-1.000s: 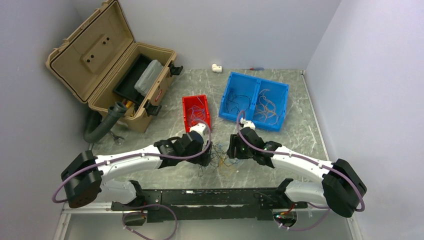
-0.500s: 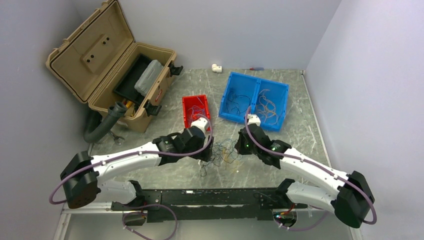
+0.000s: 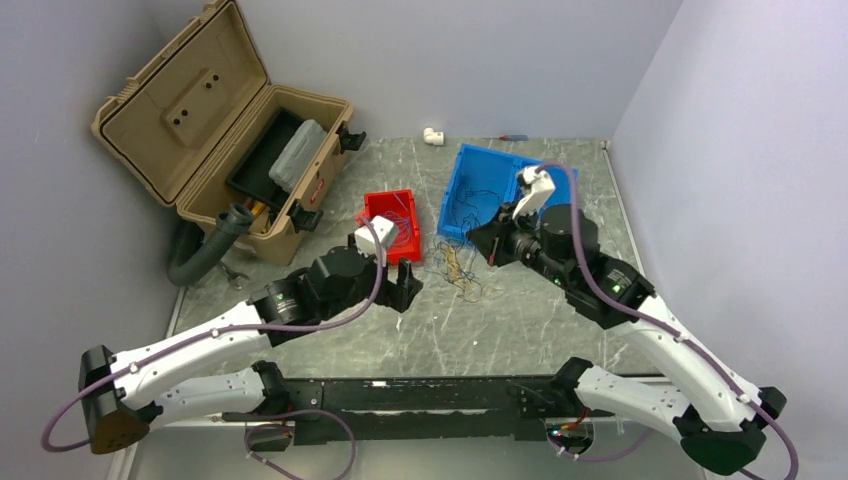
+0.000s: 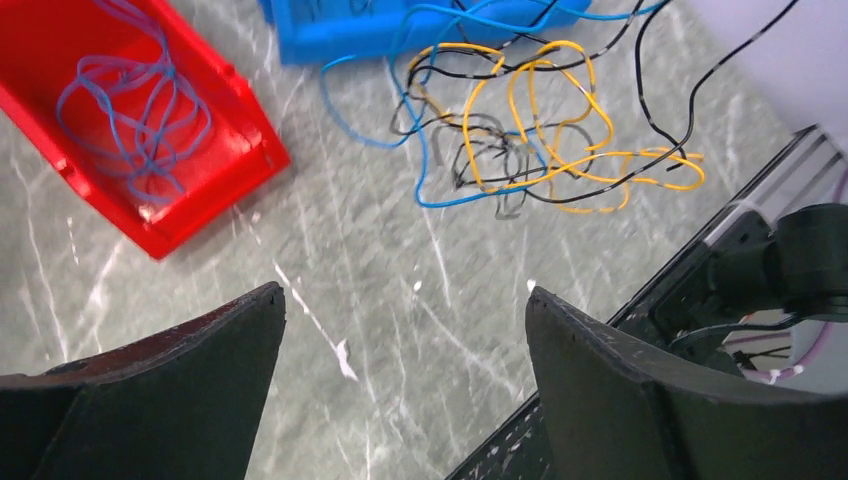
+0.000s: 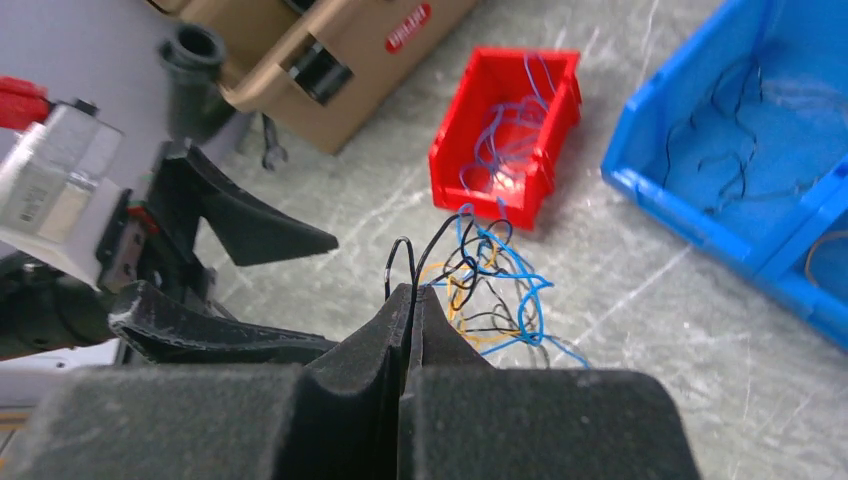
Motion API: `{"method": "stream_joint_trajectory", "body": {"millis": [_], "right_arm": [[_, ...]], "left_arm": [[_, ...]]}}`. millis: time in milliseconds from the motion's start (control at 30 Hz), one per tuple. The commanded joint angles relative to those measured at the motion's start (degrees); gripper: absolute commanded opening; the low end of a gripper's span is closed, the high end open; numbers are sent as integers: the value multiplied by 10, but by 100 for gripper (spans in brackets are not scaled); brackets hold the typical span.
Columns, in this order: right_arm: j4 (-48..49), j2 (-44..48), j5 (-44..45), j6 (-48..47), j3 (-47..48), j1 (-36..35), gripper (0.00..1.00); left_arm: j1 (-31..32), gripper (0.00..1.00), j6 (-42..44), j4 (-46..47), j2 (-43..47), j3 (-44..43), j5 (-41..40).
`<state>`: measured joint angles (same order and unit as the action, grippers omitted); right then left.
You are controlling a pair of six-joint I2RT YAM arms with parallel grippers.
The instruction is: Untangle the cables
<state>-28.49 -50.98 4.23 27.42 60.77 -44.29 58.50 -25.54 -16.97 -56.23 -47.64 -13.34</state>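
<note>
The cables [image 4: 520, 130] hang as a loose tangle of yellow-orange, blue and black wires above the marble table, between the red bin and the blue bin. The same cables [image 3: 455, 265] hang below my right gripper [image 3: 473, 237], which hangs raised over them. In the right wrist view my right gripper [image 5: 408, 295] is shut on a black cable [image 5: 392, 262] that loops out above its tips and runs down into the tangle [image 5: 495, 290]. My left gripper [image 4: 405, 293] is open over bare table, near and left of the tangle, holding nothing; from above the left gripper [image 3: 406, 288] sits just left of the tangle.
A red bin [image 3: 378, 208] with blue wires stands behind the left gripper. A blue two-part bin [image 3: 465, 160] holding more wires is at the back, under the right wrist. An open tan toolbox [image 3: 200, 110] and a grey hose [image 3: 205, 252] fill the far left. A white fitting [image 3: 432, 135] lies by the back wall.
My right gripper closed on a black cable, then rose almost straight up, lifting the tangle off the table. My left gripper drew off the tangle, open.
</note>
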Motion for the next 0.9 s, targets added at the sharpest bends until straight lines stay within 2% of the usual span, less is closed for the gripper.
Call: {"method": "stream_joint_trajectory", "body": {"millis": [0,233,600,867], "right_arm": [[-35,5,-18,-30,75,0,0],[-32,5,-37,-25,108,0,0],[-26,6,-72,-11,101,-1,0],[-22,11,-85,-2,93,0,0]], "left_arm": [[-1,94,56,72,37,-14,21],[-1,99,86,121,58,-12,46],[-2,99,107,164,24,-32,60],[-1,92,125,214,-47,-38,51]]}}
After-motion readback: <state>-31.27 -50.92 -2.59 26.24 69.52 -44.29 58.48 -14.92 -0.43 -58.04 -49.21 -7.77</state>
